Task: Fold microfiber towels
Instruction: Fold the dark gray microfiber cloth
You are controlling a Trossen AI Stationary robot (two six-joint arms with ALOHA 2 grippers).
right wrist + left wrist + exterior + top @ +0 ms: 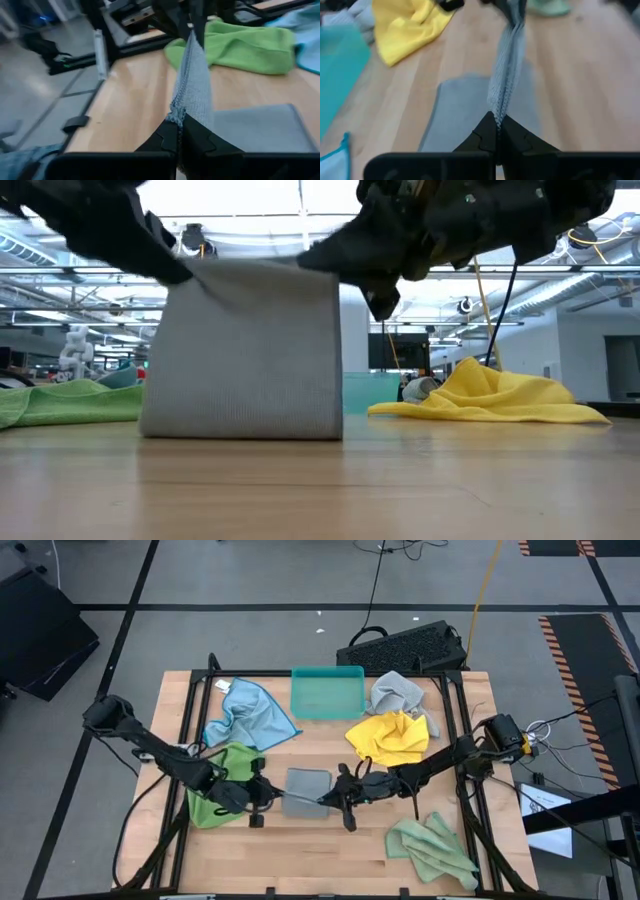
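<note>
A grey microfiber towel [307, 788] is stretched between my two grippers at the table's middle near side. In the low view it hangs as a sheet [245, 350] with its lower edge on the table. My left gripper [268, 796] is shut on its left upper corner. My right gripper [335, 800] is shut on the right upper corner. Lying loose around it are a green towel [225, 780], a light blue one [248, 712], a yellow one [388, 737], a second grey one [395, 692] and a pale green one [432, 845]. My left gripper pinches the grey towel's left upper corner [496, 107] between its two fingers, coming from the table's left and slanting down. The raised edge runs taut away to the other gripper. The rest hangs down, and its lower part [465, 115] lies on the table. My right gripper pinches the towel's right upper corner [180, 110] between its two fingers, coming nearly level from the table's right. The raised edge [192, 65] runs taut across to the left gripper. The towel hangs below it, with a part [255, 127] flat on the table.
A teal plastic tray [327, 692] stands at the far middle, between the light blue towel and the second grey one. A black keyboard-like object [405, 645] lies beyond the table's far edge. Bare wood [320, 850] shows at the near middle.
</note>
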